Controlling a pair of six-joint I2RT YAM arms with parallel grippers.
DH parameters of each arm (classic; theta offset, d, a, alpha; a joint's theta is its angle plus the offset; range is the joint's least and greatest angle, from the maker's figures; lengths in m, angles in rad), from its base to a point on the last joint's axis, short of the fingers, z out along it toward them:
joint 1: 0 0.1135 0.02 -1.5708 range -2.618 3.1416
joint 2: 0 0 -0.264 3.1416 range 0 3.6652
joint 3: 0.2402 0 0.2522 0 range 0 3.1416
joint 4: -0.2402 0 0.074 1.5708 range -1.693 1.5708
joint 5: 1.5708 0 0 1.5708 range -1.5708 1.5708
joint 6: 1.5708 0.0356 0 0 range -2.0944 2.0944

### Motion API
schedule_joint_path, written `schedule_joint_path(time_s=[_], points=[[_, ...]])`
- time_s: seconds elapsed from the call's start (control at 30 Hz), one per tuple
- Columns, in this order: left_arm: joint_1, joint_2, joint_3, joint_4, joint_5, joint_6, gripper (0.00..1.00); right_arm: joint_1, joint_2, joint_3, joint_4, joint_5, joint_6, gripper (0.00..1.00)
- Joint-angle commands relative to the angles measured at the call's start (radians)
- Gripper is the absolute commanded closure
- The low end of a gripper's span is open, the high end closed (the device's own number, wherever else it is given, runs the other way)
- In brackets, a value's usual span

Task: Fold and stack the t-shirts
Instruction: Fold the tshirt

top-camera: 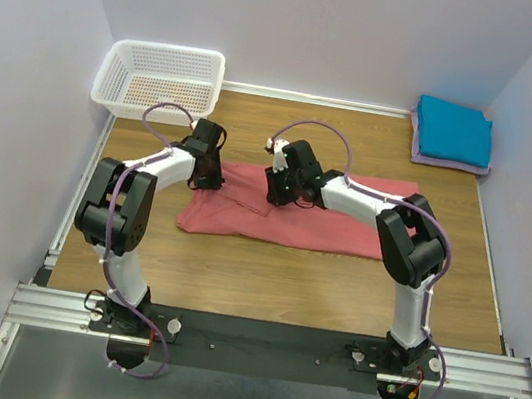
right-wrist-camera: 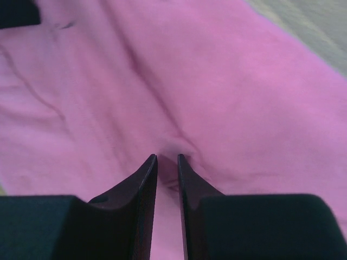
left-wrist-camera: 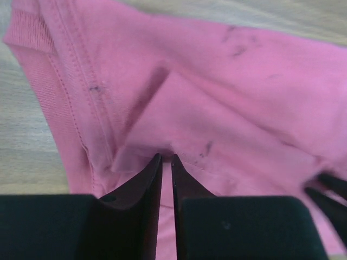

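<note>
The salmon-pink t-shirt (top-camera: 327, 228) lies spread across the middle of the table, with its left part folded over. My left gripper (top-camera: 207, 176) is down on the shirt's left end. In the left wrist view its jaws (left-wrist-camera: 166, 157) stand nearly together, pinching a folded flap of pink cloth (left-wrist-camera: 217, 124) beside the hemmed edge. My right gripper (top-camera: 282, 194) presses on the shirt's upper middle, and its jaws (right-wrist-camera: 167, 157) are narrowed on a small pucker of the cloth (right-wrist-camera: 217, 97). A folded teal-blue t-shirt (top-camera: 452, 130) rests on a pale lavender one (top-camera: 446, 164) at the back right.
A white lattice basket (top-camera: 159, 81) stands at the back left corner. Walls close the table in on the left, back and right. Bare wood (top-camera: 285, 273) shows in front of the pink shirt, between it and the arm bases.
</note>
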Motion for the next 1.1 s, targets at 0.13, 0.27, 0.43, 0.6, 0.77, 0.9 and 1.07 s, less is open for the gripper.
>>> schedule_joint_path(time_s=[0.13, 0.27, 0.43, 0.6, 0.77, 0.9, 1.07], points=[[0.026, 0.033, -0.059, 0.027, -0.116, -0.015, 0.82, -0.063, -0.017, -0.044, 0.006, -0.004, 0.027, 0.71], [0.032, -0.013, -0.042, -0.005, -0.147, -0.003, 0.79, -0.063, -0.115, -0.105, 0.004, 0.025, 0.05, 0.67], [0.024, -0.127, -0.016, -0.053, -0.15, -0.006, 0.62, -0.078, -0.28, -0.212, -0.023, 0.151, 0.064, 0.56], [-0.032, -0.225, 0.014, -0.102, -0.17, -0.031, 0.55, -0.101, -0.363, -0.312, -0.134, 0.315, 0.121, 0.51], [-0.057, -0.28, -0.077, -0.131, -0.159, -0.078, 0.55, -0.103, -0.436, -0.398, -0.16, 0.324, 0.174, 0.51], [-0.057, -0.369, -0.24, -0.091, -0.181, -0.132, 0.56, -0.13, -0.467, -0.452, -0.166, 0.34, 0.211, 0.51], [-0.04, -0.377, -0.37, -0.025, -0.176, -0.195, 0.61, -0.176, -0.467, -0.492, -0.169, 0.326, 0.225, 0.51]])
